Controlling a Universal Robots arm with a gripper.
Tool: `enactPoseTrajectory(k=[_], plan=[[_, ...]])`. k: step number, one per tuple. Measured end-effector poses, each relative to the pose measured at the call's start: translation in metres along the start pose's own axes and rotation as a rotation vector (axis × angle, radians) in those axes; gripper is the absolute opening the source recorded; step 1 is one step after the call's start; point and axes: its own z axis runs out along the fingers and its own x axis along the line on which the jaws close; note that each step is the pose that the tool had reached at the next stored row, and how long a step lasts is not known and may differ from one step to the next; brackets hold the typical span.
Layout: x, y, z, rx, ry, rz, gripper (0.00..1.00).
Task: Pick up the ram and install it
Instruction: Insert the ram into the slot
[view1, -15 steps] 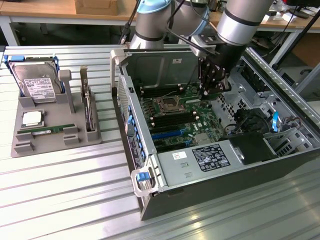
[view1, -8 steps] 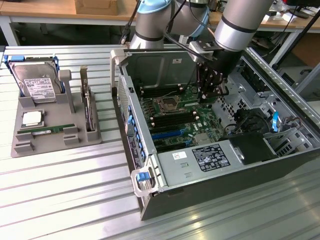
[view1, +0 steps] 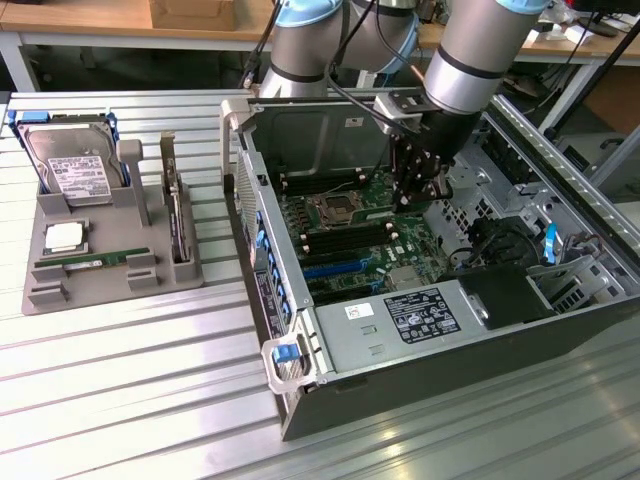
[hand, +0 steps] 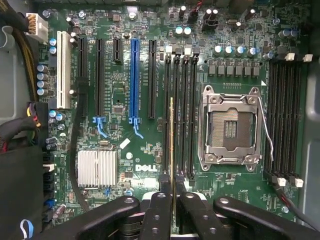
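Observation:
In the wrist view I see the ram (hand: 171, 130) edge-on, as a thin green-gold strip. It runs along the bank of black memory slots (hand: 185, 115) beside the empty CPU socket (hand: 230, 127). My gripper (hand: 172, 182) is shut on one end of the stick, a black finger on each side. I cannot tell whether the stick touches a slot or hangs above it. In the exterior view, the gripper (view1: 420, 190) reaches down into the open computer case (view1: 262, 270), over the motherboard (view1: 350, 235) and just to the exterior view's right of the socket.
A grey parts tray (view1: 45, 290) at the exterior view's left holds a hard drive (view1: 65, 165), a silver CPU chip (view1: 62, 237), an upright expansion card (view1: 178, 215) and a second green memory stick (view1: 85, 262). The case walls, power supply (view1: 400, 320) and cables (view1: 480, 245) crowd the motherboard.

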Motion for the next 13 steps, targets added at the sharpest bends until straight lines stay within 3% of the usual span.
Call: enactPoseTrajectory(k=[13], plan=[[0.000, -0.0003, 0.0220, 0.0000, 0.0000, 0.002, 0.13]])
